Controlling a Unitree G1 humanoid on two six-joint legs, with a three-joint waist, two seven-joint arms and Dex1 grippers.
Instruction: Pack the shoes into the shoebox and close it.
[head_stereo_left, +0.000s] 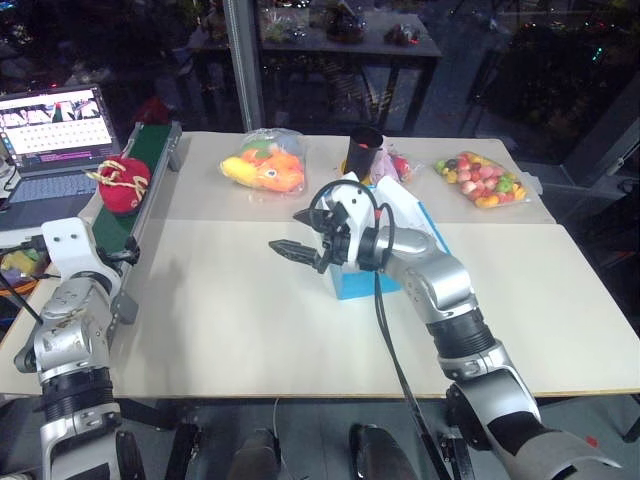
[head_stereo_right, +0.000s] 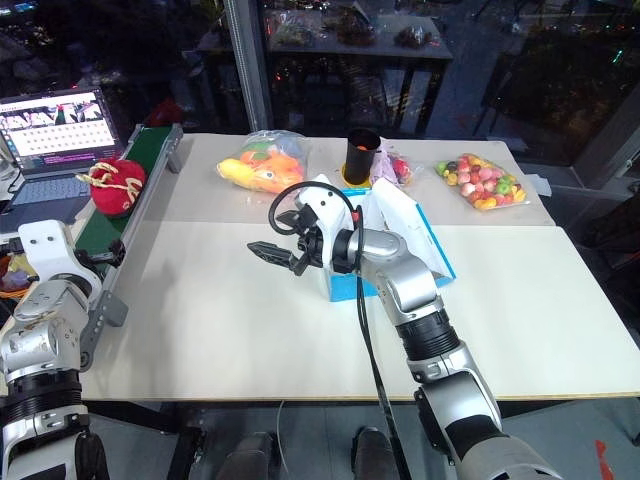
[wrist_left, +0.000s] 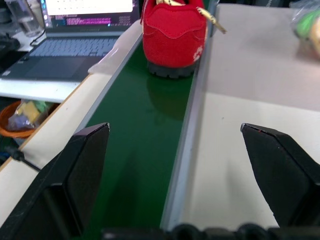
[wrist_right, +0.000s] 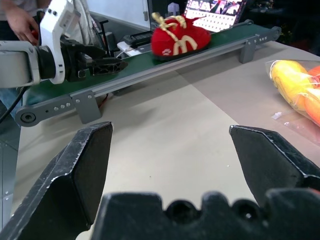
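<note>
Head view: red shoe (head_stereo_left: 123, 184) on green conveyor (head_stereo_left: 135, 215) at 10 o'clock; right gripper (head_stereo_left: 290, 235) at centre, fingers wide apart, empty, just in front of cyan shoebox (head_stereo_left: 372, 280).
Left wrist: left gripper (wrist_left: 177, 150) spread wide, empty, over the belt; shoe at 12 o'clock.
Right wrist: shoe at 12 o'clock, conveyor beyond the open fingers.

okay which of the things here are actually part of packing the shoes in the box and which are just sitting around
Part of the job:
- red shoe on the green conveyor belt
- blue shoebox, behind the right pincer
- left pincer, open, over the belt

Just lying about:
- orange-yellow toy in a clear bag
- black cup
- bag of coloured sweets
- laptop
</note>
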